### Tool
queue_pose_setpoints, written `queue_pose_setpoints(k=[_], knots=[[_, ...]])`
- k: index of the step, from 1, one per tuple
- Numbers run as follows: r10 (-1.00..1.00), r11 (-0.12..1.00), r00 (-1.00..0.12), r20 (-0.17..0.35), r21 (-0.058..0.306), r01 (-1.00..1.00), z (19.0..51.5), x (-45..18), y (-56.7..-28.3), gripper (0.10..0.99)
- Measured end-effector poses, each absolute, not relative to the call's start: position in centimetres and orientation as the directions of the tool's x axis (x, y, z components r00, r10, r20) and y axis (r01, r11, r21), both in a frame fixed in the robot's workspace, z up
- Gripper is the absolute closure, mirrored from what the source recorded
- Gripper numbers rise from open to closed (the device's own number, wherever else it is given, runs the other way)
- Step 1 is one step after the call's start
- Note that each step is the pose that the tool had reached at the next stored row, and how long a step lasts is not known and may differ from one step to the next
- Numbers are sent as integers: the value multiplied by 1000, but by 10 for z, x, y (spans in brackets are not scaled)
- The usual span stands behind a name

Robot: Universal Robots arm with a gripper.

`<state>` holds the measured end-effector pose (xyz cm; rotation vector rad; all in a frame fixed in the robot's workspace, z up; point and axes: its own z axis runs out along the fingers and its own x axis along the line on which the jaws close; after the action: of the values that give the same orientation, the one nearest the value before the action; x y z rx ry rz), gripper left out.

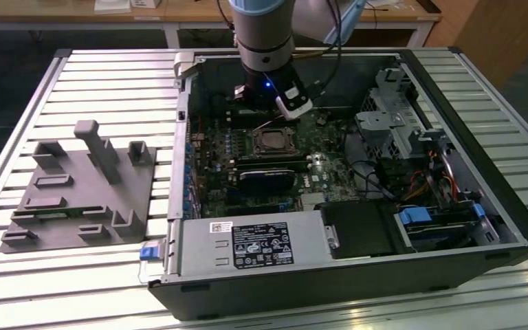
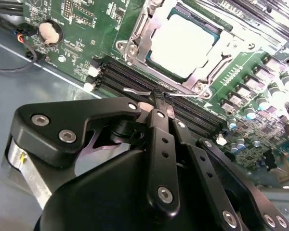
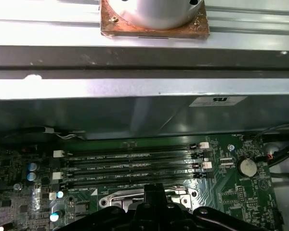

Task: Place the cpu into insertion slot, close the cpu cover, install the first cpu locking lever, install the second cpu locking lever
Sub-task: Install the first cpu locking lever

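The cpu (image 2: 183, 41) lies pale and flat in the insertion slot (image 1: 271, 142) on the green board. The silvery cpu cover (image 2: 137, 36) is folded down around its edges. A thin wire locking lever (image 2: 135, 90) runs along the socket's side nearest the long black memory slots. My black gripper (image 2: 159, 103) is shut, its fingertips pressed together right at this lever, just off the socket's edge. In the first wrist view the gripper (image 3: 154, 192) stands over the socket's metal rim (image 3: 115, 199). In the exterior view the gripper (image 1: 266, 122) hangs just behind the socket.
Long memory slots (image 3: 135, 166) lie between the socket and the case wall (image 3: 135, 113). A coin battery (image 2: 49, 32) sits nearby. The power supply (image 1: 250, 244) and drive cage (image 1: 401, 124) crowd the case. A grey fixture (image 1: 80, 189) stands at the exterior view's left.
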<state>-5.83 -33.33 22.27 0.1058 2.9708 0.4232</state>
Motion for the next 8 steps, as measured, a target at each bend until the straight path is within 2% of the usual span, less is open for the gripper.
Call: queue_pose_setpoints(k=[8], knots=[[94,957,-987,-127,283,55,217,-57,-330,980]])
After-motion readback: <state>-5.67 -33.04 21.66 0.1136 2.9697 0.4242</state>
